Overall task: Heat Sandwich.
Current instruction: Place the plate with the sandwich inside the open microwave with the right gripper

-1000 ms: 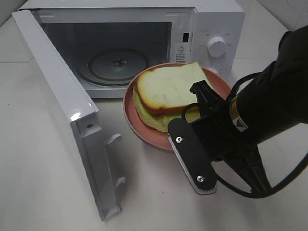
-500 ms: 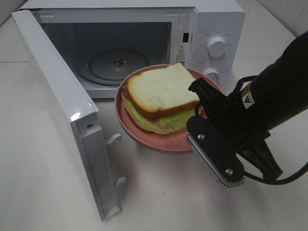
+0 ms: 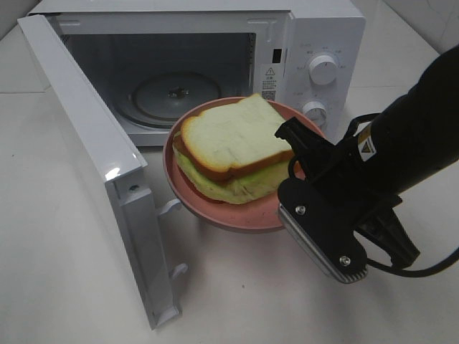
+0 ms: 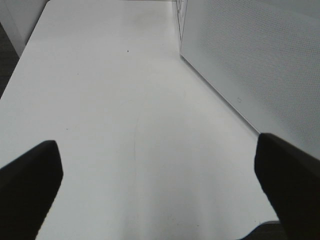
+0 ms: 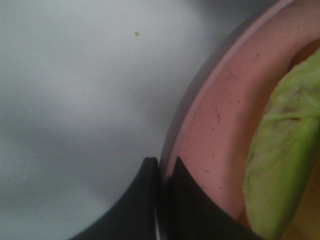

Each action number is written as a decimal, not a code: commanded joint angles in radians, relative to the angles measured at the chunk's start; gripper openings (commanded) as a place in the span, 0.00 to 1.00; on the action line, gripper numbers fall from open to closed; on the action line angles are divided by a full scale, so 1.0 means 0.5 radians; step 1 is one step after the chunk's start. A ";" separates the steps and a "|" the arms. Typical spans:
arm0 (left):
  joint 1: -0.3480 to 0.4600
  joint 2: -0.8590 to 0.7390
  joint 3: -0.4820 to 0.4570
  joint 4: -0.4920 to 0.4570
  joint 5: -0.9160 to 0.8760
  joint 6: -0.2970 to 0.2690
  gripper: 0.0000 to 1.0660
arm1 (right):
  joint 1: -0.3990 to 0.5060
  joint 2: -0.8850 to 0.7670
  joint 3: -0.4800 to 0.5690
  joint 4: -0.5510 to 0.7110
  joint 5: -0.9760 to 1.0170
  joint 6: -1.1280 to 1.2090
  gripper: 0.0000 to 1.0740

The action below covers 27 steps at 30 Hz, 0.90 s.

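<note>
- High view: I see my right pincer (image 3: 292, 161) clamped on the rim of the pink plate (image 3: 215, 211), on the plate's near-right edge.
- The sandwich (image 3: 229, 147) sits on that plate, just beyond the pincer tips, with green filling showing between the bread slices.
- The plate looks raised off the counter (image 3: 57, 287), right in front of the microwave (image 3: 323, 29) opening.
- The door (image 3: 93, 158) is swung wide open, well off to the far side of the plate from the pincer. The glass turntable (image 3: 176, 93) inside is bare.
- Left wrist view: my left pincer (image 4: 157, 200) has its jaws wide apart with nothing between them, only counter below. A white dotted panel (image 4: 260, 60) stands beside one finger.
- Right wrist view: the right pincer's tips are pressed together on the plate rim, and the sandwich's green filling is just past them.
</note>
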 commanded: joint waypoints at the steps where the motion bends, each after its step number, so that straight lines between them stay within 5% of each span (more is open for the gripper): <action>1: 0.002 -0.034 0.002 -0.012 -0.018 -0.018 0.94 | 0.006 0.028 -0.076 0.018 -0.042 -0.022 0.00; 27: 0.002 -0.034 0.002 -0.012 -0.018 -0.018 0.94 | 0.000 0.488 -0.742 0.062 0.328 -0.014 0.00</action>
